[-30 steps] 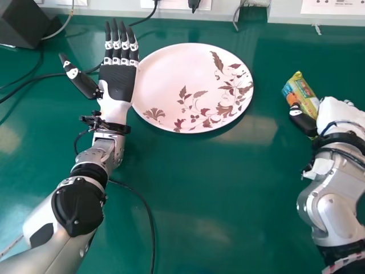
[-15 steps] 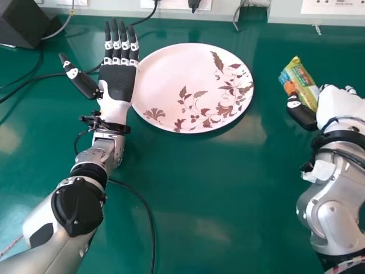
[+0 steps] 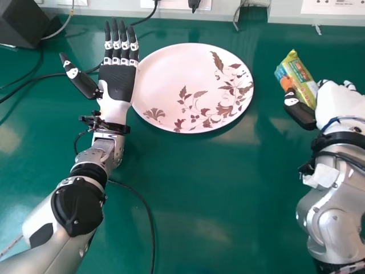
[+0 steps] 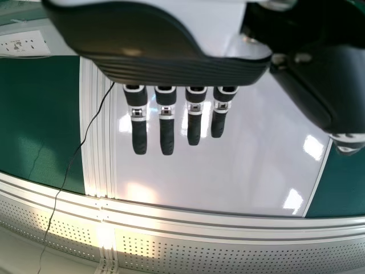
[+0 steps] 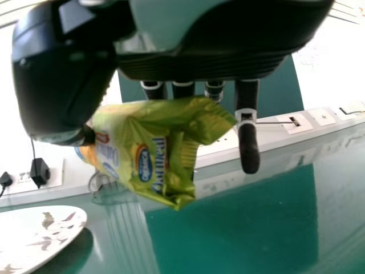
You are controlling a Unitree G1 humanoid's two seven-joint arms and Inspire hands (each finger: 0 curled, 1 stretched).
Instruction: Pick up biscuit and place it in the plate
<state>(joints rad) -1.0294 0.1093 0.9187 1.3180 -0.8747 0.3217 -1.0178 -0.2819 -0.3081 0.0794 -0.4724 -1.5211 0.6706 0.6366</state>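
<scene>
Right of the plate [image 3: 171, 65], apart from its rim, the tilted biscuit [image 3: 299, 77] is pinched between the right hand's [image 3: 337, 105] thumb and fingers, above the table [image 3: 194, 182]. The head view shows an open stretch between biscuit and plate; the right wrist view adds the crumpled wrapper end and one straight finger [image 5: 248, 145] clear of it. The left hand [image 3: 118, 83] is held well above the table beside the plate's left edge, fingers straight, thumb spread wide.

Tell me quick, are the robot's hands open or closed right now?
Left hand: open, fingers straight.
Right hand: closed on the biscuit packet.
</scene>
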